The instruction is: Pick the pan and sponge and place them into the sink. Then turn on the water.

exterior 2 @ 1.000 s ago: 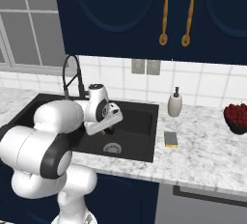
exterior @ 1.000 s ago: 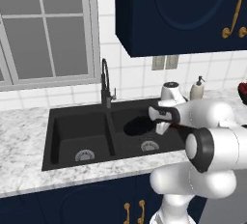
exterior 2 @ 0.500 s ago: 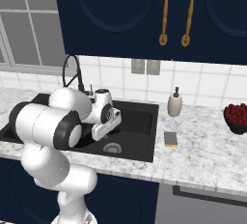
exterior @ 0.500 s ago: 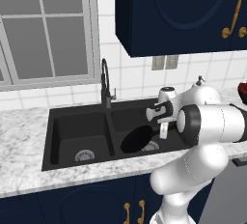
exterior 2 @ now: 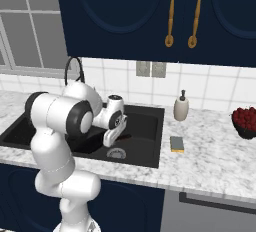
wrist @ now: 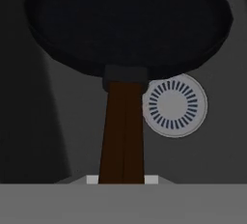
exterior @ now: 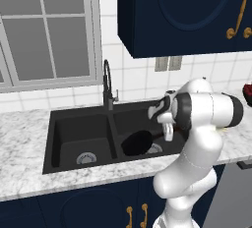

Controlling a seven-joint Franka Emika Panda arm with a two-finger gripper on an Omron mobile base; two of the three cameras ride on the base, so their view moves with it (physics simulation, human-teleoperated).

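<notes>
Black pan (exterior: 137,142) hangs over the right basin of the sink (exterior: 64,128), carried by its brown handle (wrist: 121,131), on which the end effector (exterior: 168,132) is clamped. In the hand view the handle runs straight away from the end effector to the pan's round body, so the pan's long axis continues the line of the hand, with the silver drain (wrist: 174,105) showing just beside the handle and below it. From the left base view the body lies toward the divider side of that basin and the handle points back toward the arm. Whether the pan's bottom already touches the basin floor I cannot tell; it looks close. My judgement: the coming move is a short lowering and a release, since the pan is already inside the basin's outline.

Yellow sponge (exterior 2: 177,144) lies flat on the desk (exterior 2: 215,161), just beside the sink's right rim, to the arm's right, with the soap bottle (exterior 2: 181,108) behind it.
</notes>
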